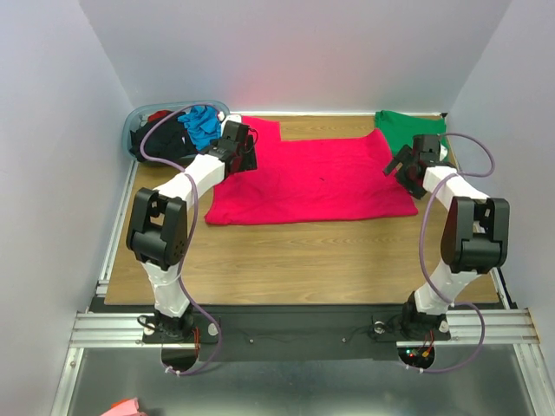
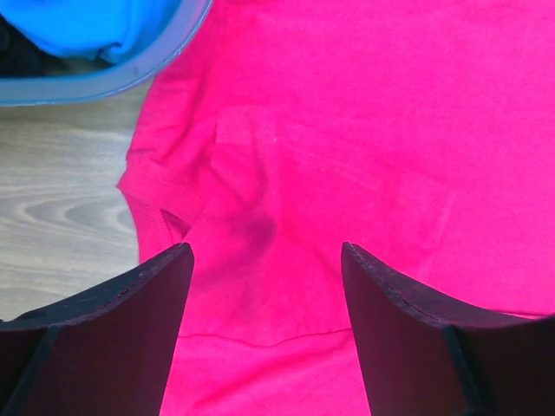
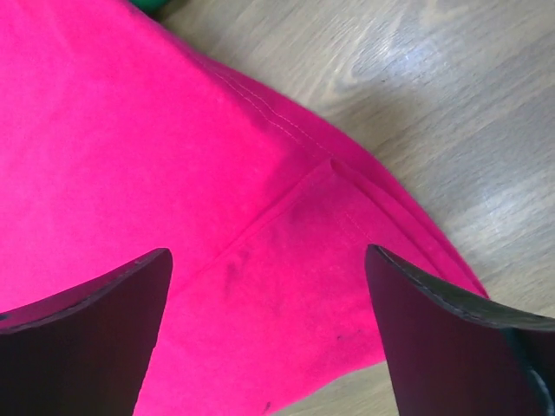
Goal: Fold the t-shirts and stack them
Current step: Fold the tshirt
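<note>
Both stand wide open: the left end effector (image 2: 264,251) over the left sleeve of the magenta-red t-shirt (image 1: 316,178), the right end effector (image 3: 269,256) over its right corner. It lies spread on the tabletop (image 1: 303,260).

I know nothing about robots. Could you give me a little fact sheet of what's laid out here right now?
Spread flat: magenta-red shirt
Far right corner: green shirt
Far left corner: plastic tub
Inside tub: turquoise-blue shirt, black shirt
Left gripper: open, over the magenta-red shirt's left end
Right gripper: open, over its right edge
</note>
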`<state>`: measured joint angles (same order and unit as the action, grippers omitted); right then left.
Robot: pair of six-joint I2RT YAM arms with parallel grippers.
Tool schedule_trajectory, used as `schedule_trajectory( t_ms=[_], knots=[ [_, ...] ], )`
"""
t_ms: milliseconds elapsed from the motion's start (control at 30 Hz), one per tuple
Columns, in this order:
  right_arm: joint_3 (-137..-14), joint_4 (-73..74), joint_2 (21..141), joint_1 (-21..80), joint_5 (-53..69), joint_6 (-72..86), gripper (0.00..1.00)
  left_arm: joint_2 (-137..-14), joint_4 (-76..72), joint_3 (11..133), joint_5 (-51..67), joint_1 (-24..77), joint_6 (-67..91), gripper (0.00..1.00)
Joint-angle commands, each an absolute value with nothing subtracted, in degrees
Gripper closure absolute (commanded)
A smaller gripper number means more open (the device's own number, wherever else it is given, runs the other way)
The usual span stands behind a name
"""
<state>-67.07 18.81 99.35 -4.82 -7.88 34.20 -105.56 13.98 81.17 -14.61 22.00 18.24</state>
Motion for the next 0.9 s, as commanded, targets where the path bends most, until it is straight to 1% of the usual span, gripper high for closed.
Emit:
schedule_trajectory(
  t_ms=[0,167,267,400,433,500,600,633,667,700,733,767,833,867],
  knots=[
    [-67.6,17.8,94.5,-4.9,-5.8,32.1,0.0,-101.1,14.2,82.7,-12.1,22.4,19.2,0.19],
    [-62.8,17.5,91.9,-4.4,-0.4,29.8,0.0,-97.6,11.2,76.1,-5.3,22.6,21.8,0.18],
    [-64.0,17.5,94.5,-2.8,1.4,28.7,0.0,-96.9,7.4,71.1,-2.9,22.6,23.7,0.18],
    [-67.0,17.3,101.2,-0.7,3.0,27.7,0.0,-100.4,6.0,68.6,-0.9,22.6,25.1,0.18],
    [-67.1,17.3,103.5,-0.4,3.9,27.3,0.0,-102.2,5.7,68.2,-0.3,22.6,25.6,0.18],
    [-65.7,17.4,104.4,-0.3,4.0,28.7,0.0,-104.1,5.1,66.4,2.4,22.6,26.9,0.18],
    [-62.2,17.3,102.8,-0.3,1.6,30.7,0.0,-102.8,4.6,61.4,1.0,22.5,30.0,0.18],
    [-59.2,17.4,102.0,-0.3,0.4,30.9,0.0,-101.9,4.3,59.7,0.4,22.6,30.8,0.18],
    [-57.6,17.4,99.8,-0.3,0.4,32.2,0.0,-99.5,3.4,55.5,0.4,22.6,32.8,0.18],
    [-55.9,17.4,98.5,-0.3,-1.1,32.9,0.0,-99.5,3.4,55.5,0.4,22.6,32.8,0.18],
    [-54.0,17.4,97.3,-0.3,-1.1,33.6,0.0,-97.1,3.1,51.4,0.4,22.6,34.7,0.18],
    [-50.2,17.5,94.1,-0.3,-1.1,36.0,0.0,-94.4,3.2,47.2,0.5,22.6,35.8,0.18],
    [-43.5,17.4,90.3,-0.3,-0.4,38.0,0.0,-91.2,3.3,42.6,0.8,22.8,38.8,0.18],
    [-43.4,17.4,88.2,-0.3,-0.3,39.4,0.0,-89.4,3.3,40.3,0.9,22.9,39.8,0.18]
  ],
)
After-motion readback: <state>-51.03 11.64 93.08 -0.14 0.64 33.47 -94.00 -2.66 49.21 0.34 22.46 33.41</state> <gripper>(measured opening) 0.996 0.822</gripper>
